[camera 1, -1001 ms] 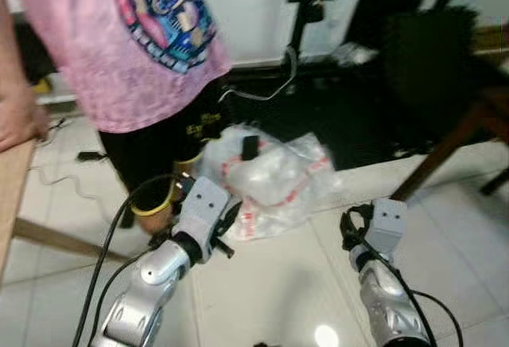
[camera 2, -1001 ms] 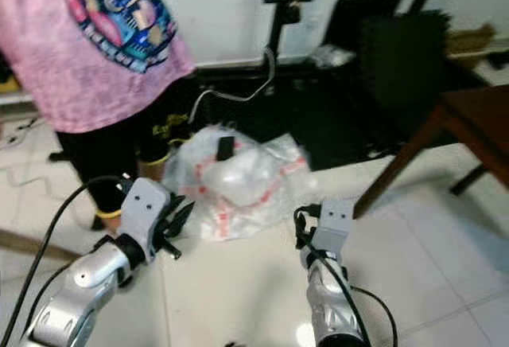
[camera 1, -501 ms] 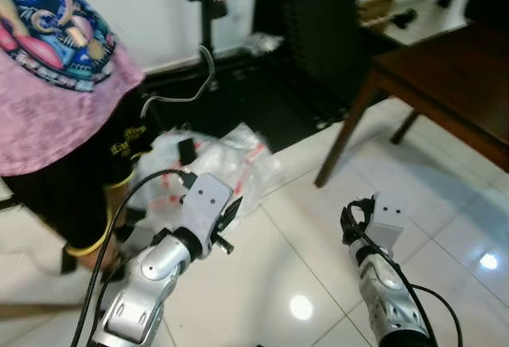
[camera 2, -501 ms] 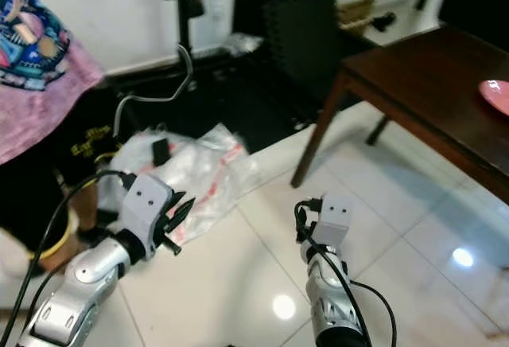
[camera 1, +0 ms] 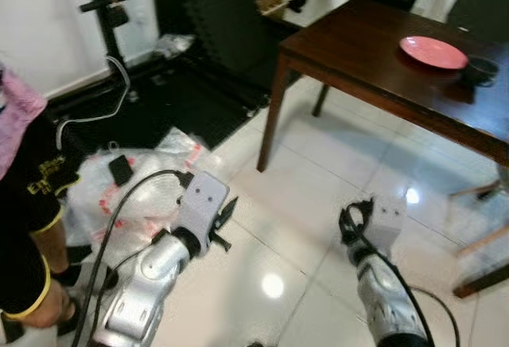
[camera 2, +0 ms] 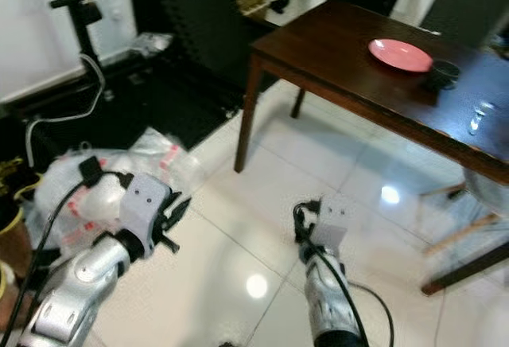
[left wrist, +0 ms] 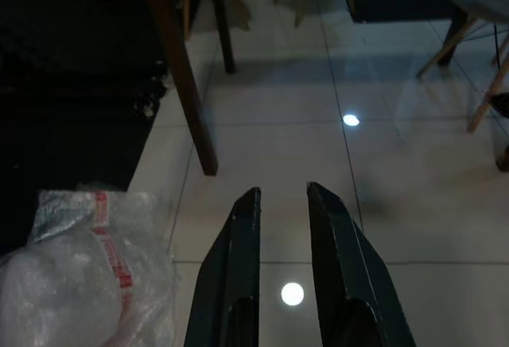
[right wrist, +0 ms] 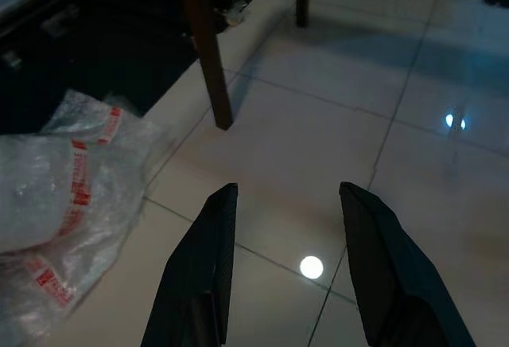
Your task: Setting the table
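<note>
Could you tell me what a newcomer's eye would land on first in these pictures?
Probably the pink plate on the dark wooden table at upper right, with a dark cup beside it. Next, the crumpled plastic bags on the tiled floor to the left, by a person's leg.

Table (camera 1: 374,60) ahead right; plate (camera 1: 433,51) and cup (camera 1: 479,70) on it; plastic bags (camera 1: 119,196) on floor left.

A pink plate (camera 1: 433,52) lies flat on the dark wooden table (camera 1: 358,40), beside a dark cup (camera 1: 480,70).
</note>
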`<state>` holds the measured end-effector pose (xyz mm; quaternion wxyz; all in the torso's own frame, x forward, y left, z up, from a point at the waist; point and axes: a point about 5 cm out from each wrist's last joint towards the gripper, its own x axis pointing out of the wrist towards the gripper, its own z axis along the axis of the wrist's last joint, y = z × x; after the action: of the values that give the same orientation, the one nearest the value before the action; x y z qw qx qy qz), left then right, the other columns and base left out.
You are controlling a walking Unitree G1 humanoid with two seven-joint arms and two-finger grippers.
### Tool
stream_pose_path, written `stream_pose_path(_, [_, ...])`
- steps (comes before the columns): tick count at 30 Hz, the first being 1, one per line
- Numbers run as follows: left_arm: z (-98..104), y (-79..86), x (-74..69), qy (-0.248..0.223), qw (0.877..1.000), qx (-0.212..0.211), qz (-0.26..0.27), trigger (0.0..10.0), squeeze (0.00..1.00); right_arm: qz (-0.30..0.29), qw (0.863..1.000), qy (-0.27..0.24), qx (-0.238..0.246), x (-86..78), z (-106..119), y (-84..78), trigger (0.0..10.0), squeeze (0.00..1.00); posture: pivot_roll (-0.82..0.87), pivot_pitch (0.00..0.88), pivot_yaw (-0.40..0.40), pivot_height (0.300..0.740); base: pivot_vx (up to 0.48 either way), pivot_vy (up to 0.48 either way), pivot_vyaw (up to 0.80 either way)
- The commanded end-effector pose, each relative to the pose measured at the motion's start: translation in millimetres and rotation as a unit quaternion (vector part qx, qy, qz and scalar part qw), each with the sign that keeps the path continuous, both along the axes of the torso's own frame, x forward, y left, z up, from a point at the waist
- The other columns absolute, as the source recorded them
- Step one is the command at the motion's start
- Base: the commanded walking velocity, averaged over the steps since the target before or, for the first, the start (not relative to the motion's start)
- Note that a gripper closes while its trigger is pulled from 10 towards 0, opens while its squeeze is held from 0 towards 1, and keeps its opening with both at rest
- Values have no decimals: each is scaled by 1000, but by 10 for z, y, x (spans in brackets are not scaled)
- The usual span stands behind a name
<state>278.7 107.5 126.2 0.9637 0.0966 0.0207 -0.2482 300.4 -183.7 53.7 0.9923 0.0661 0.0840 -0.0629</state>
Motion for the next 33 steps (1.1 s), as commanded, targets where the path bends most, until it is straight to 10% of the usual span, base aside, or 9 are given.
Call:
stream_pose_path(1, [6,-69,-2,13,1000,-16,-9,10000,0,-6,1000,-1,3,-4,10,-39,10000,0,11,25,20,740,0,0,-800])
stream_pose_path(17, [282,-62,95,-45,998,-44,15,10000,0,-4,999,-35,7,75,194,-4,10000,0,13,34,12,740,0,0,-800])
stream_pose_path(33, [150,-58,60,-18,999,-37,15,10000,0,-6,1000,-26,5,30,154,-15,10000,0,4,30,20,740,0,0,-800])
